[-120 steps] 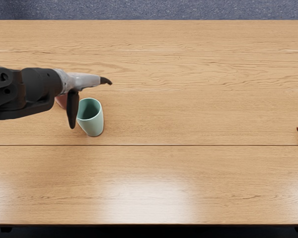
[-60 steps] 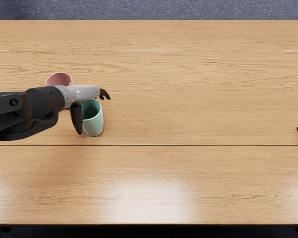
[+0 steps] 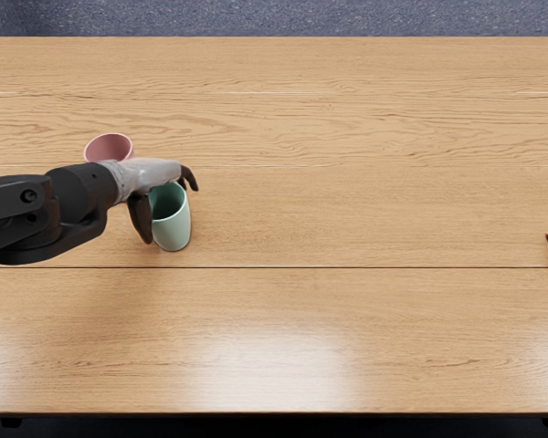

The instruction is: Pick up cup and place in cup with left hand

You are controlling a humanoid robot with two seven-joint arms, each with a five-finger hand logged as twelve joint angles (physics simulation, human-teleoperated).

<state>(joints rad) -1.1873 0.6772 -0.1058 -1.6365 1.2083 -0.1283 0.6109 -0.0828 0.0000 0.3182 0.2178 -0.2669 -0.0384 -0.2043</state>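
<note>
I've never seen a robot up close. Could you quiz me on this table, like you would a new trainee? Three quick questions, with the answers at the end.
1. Multiple choice: which cup shows nearer the picture's top edge?
A. The green cup
B. The pink cup

2. True or false: the pink cup is sitting inside the green cup.

3. Fill the gap: the hand at the green cup is the robot's ____ hand.

Key: 1. B; 2. False; 3. left
</note>
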